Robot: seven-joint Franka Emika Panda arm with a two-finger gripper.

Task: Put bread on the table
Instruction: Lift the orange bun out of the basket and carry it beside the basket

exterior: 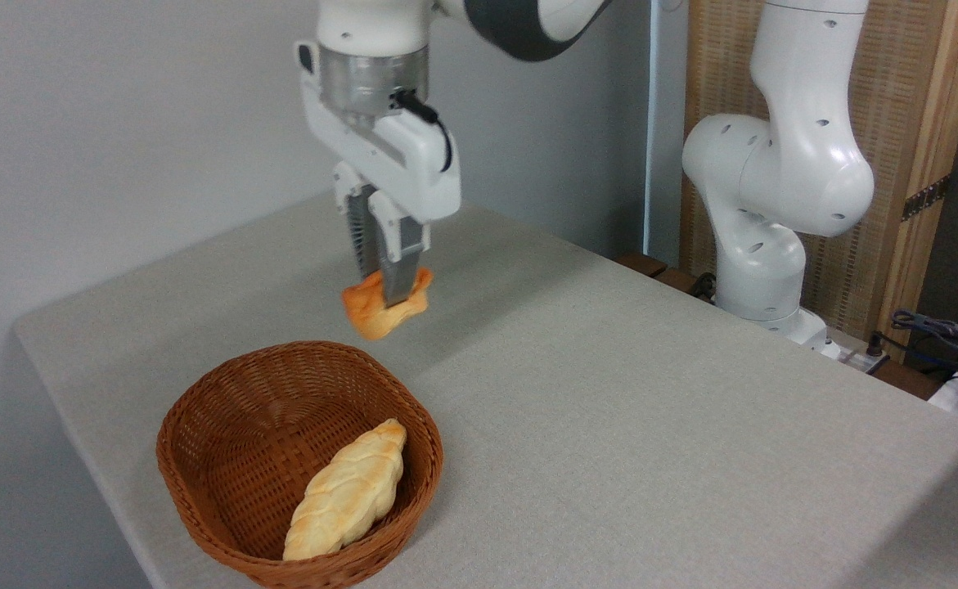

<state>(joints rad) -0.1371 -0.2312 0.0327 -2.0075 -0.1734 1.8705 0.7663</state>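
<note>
The gripper (387,282) has its jaws clenched across the middle of the bun (380,309), high above the counter (609,425), beyond the wicker basket (225,409). The bun looks light and soft, so a gentle mid-body pinch should suit.

Plain pale grey wall (119,123) fills the left and back, evenly lit, no windows seen. Past the far right corner of the bench, a vertical white strip (650,123) meets a woven reed panel (896,98) in a light wooden frame (933,155) with a small dark metal hinge (926,199). Dark wooden strip (642,263) low behind the far edge. Tangled blue and black cables (941,335) lie at far right. Soft diffuse light, faint shadows.
</note>
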